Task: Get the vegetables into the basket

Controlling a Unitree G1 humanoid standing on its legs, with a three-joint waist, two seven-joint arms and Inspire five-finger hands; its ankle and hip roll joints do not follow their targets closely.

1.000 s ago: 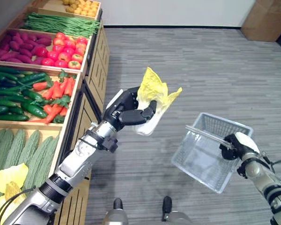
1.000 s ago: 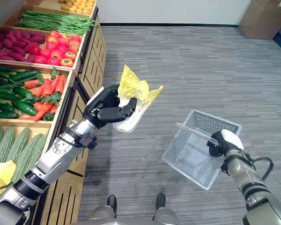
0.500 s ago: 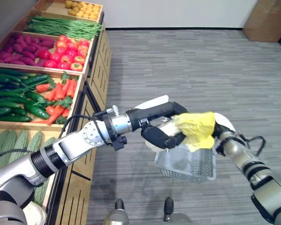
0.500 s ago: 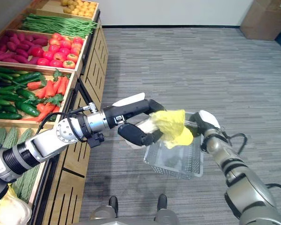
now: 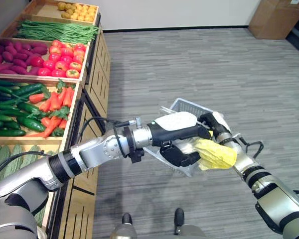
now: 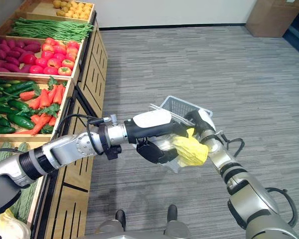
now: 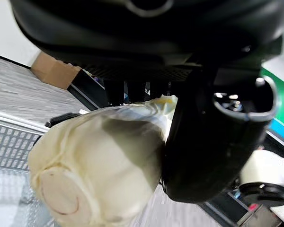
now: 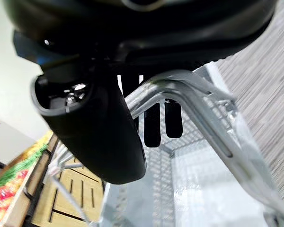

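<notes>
Centre of frame: the left hand [image 5: 182, 149] grips a cabbage [image 5: 215, 154] over the basket [image 6: 182, 107], whose handle the right hand [image 5: 213, 124] clasps. Next move, likely: uncurl and drop it.

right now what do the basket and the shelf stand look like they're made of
The basket looks like clear plastic: fine mesh walls, with a flat, shiny metal handle that the right hand grips. The shelf stand looks like pale, matt wood: grain and slatted panels on its side. Both by look alone.
</notes>
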